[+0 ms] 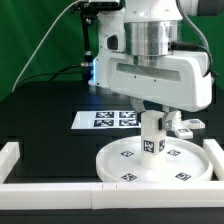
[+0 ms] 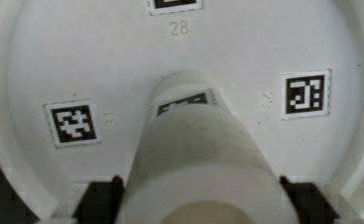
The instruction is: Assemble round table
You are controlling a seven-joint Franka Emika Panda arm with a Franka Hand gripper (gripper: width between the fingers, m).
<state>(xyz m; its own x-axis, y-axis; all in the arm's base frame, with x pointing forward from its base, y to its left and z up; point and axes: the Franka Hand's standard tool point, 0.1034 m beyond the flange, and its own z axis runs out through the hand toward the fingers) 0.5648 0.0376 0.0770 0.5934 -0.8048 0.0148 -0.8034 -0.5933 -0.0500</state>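
The round white disc (image 1: 152, 165) with square tags lies on the black table near the front rail. The short tagged cylindrical leg (image 1: 152, 136) stands upright on the disc's middle, where the hub is hidden beneath it. My gripper (image 1: 152, 122) is shut on the leg's upper part, straight above the disc. In the wrist view the leg (image 2: 197, 130) runs down between my two dark fingers (image 2: 104, 196) onto the disc (image 2: 90, 60), with tags on either side of it.
The marker board (image 1: 105, 119) lies behind the disc toward the exterior view's left. White border rails (image 1: 60, 190) run along the front and the left (image 1: 8, 155). A small white part (image 1: 186, 126) lies behind the disc at the exterior view's right.
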